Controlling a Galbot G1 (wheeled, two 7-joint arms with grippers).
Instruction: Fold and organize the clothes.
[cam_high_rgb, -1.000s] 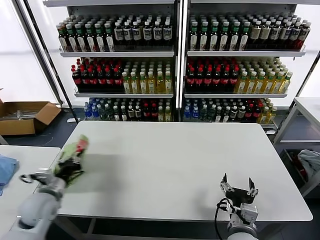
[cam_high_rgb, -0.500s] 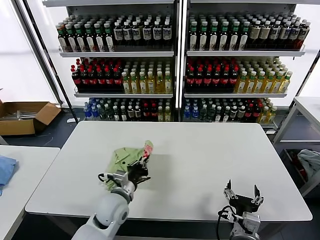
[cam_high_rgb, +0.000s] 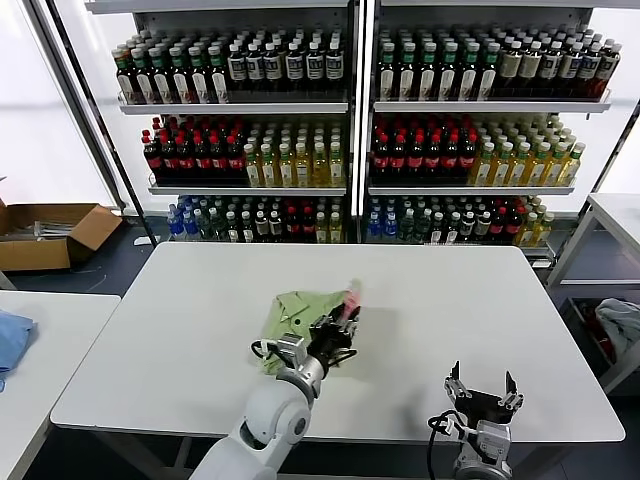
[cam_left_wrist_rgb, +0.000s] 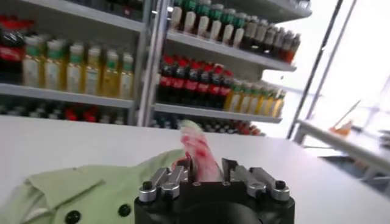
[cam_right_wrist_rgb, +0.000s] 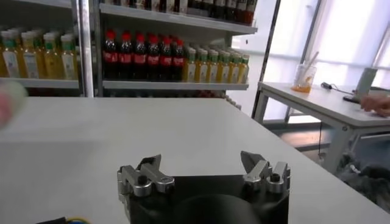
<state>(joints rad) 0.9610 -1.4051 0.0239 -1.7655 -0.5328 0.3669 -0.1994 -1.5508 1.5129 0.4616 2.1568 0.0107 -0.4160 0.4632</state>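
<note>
A light green polo shirt (cam_high_rgb: 292, 314) lies crumpled near the middle of the white table (cam_high_rgb: 450, 300), collar and buttons showing (cam_left_wrist_rgb: 91, 190). One end with the red-and-white print (cam_high_rgb: 350, 296) sticks up. My left gripper (cam_high_rgb: 338, 332) is at that end, with the printed fold (cam_left_wrist_rgb: 196, 151) standing between its fingers. In the left wrist view the left gripper (cam_left_wrist_rgb: 204, 167) has its jaws parted: one finger is against the cloth, the other stands clear of it. My right gripper (cam_high_rgb: 482, 392) waits open and empty over the table's near right edge; the right wrist view shows the right gripper (cam_right_wrist_rgb: 204, 165) with nothing between its fingers.
Shelves of bottles (cam_high_rgb: 345, 130) stand behind the table. A second table (cam_high_rgb: 40, 330) at the left holds a blue cloth (cam_high_rgb: 10, 340). A cardboard box (cam_high_rgb: 50, 235) sits on the floor at the far left. Another table (cam_high_rgb: 615, 215) and a heap of cloth (cam_high_rgb: 618, 322) are at the right.
My left arm has swept from the table's left edge to its middle, bringing the shirt along. Its jaws have come apart around the printed fold. The right gripper has hardly moved.
</note>
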